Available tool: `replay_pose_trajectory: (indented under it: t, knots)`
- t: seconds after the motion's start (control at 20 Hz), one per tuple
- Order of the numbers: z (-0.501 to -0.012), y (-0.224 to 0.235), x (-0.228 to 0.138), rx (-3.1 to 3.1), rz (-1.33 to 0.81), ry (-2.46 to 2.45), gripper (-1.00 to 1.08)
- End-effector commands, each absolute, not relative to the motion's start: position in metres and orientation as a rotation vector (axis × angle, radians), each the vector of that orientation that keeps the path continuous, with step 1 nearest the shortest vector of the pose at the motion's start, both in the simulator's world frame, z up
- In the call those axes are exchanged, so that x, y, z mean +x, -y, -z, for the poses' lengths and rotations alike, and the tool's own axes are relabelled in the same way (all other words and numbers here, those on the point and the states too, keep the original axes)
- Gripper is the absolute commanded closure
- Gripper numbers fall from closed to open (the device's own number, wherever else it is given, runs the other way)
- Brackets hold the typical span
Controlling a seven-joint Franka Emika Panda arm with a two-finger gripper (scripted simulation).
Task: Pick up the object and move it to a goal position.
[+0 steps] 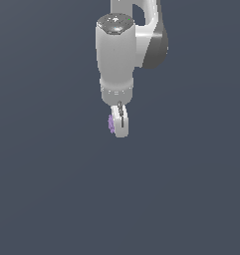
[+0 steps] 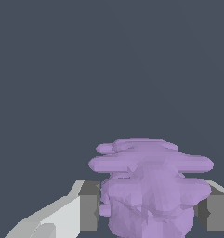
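Between the fingers of the gripper (image 1: 120, 130), the object (image 2: 148, 186) sits pinched, apparently lifted; carrying to an unmarked goal remains.

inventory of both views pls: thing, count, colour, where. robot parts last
object: 1, pale purple, lumpy; sits between the fingers in the wrist view; in the exterior view it shows as a small blob at the fingertip end, on the exterior view's left side of the fingers.
surface: 1, flat dark blue-grey, fills the background of both views; no goal marker visible.
gripper: 1, white, pointing down, closed on the object; whether the object is off the surface cannot be told.
fingers: 2, white with grey pads, one on each side of the object in the wrist view.
arm: 1, white and grey, upper centre of the exterior view.
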State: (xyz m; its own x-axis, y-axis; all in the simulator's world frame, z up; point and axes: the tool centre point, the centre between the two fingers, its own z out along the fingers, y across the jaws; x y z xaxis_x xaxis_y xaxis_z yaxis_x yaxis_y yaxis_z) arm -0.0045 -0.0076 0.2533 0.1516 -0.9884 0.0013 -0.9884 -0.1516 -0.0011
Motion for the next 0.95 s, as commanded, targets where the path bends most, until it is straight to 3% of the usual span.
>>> replay_pose_trajectory:
  t: [0.0, 0.45, 0.9]
  knots:
    - [-0.279, 0.003, -0.005, 2.382, -0.002, 2.046, 1.08]
    - [-0.339, -0.009, -0.001, 2.385, -0.001, 2.044, 1.08]
    - [-0.353, -0.012, 0.001, 2.386, 0.000, 2.043, 1.08]
